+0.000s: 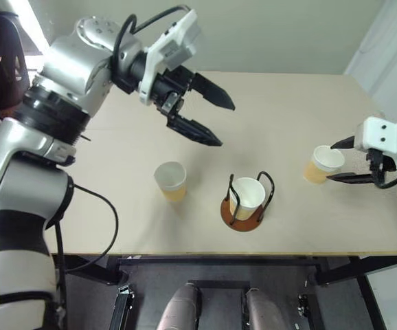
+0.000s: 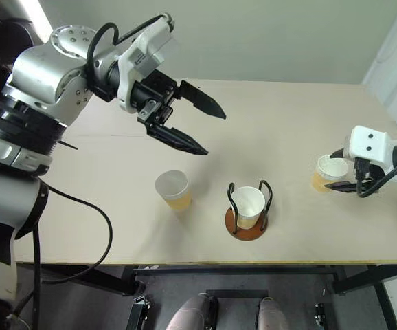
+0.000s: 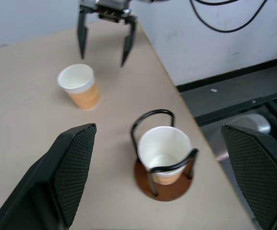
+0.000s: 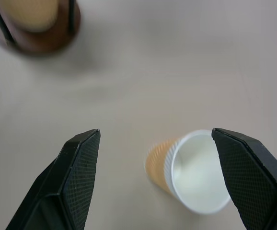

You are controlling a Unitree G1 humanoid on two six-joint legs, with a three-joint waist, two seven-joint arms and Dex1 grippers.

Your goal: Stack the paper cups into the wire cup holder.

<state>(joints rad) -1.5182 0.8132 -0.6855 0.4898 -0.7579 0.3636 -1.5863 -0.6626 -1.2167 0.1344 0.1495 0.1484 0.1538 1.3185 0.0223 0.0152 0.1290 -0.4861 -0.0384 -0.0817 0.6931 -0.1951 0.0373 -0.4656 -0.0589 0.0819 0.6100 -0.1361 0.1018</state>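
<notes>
One paper cup already sits upright in the wire cup holder (image 1: pixel 246 201), which stands near the front edge of the tabletop (image 1: pixel 288 110), roughly at its middle, so the holder is ready to take the next cup nested inside. A second cup (image 1: pixel 171 180) stands upright on the tabletop just to the holder's left, also toward the front edge and clear of everything. The third cup (image 1: pixel 322 163) stands near the right edge, and the right end effector (image 1: pixel 343 161) has its fingers partly open well above the height of its rim, not closed on it; I'd judge it is lining up to pick this cup for stacking. The left end effector (image 1: pixel 209 113) hangs high above the middle of the tabletop, fingers wide and holding nothing, seemingly kept clear of the holder
</notes>
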